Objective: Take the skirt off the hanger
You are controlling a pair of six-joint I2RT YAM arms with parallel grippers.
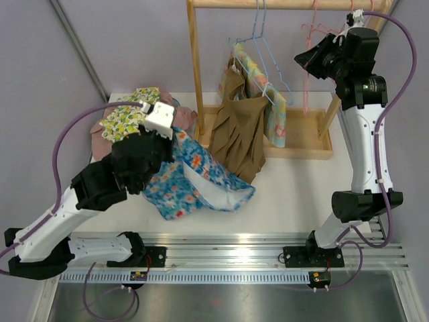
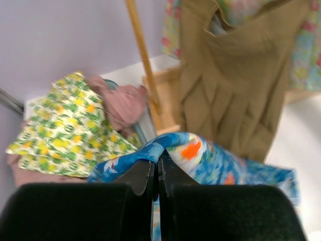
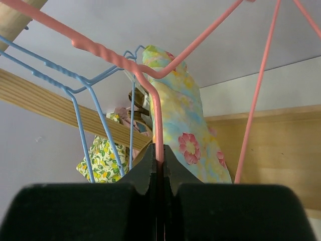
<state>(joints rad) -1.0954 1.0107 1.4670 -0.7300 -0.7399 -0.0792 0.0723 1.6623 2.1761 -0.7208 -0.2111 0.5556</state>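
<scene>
The skirt (image 1: 201,176), blue with orange flowers, hangs in the air over the white table in front of the rack, held up by one edge. My left gripper (image 1: 174,137) is shut on that lifted edge; in the left wrist view the cloth (image 2: 220,160) folds over the closed fingertips of the gripper (image 2: 156,159). High at the right of the rack, my right gripper (image 1: 305,59) is shut on the wire of a bare pink hanger (image 1: 307,87). In the right wrist view the pink hanger (image 3: 150,85) runs down between the closed jaws of the gripper (image 3: 159,155). No cloth hangs on it.
A wooden rack (image 1: 195,67) stands at the back of the table. On blue hangers (image 1: 258,40) hang a brown garment (image 1: 238,134) and a pastel flowered one (image 1: 271,107). A pile with a yellow-green flowered cloth (image 1: 127,119) and a pink cloth (image 1: 184,119) lies at the left.
</scene>
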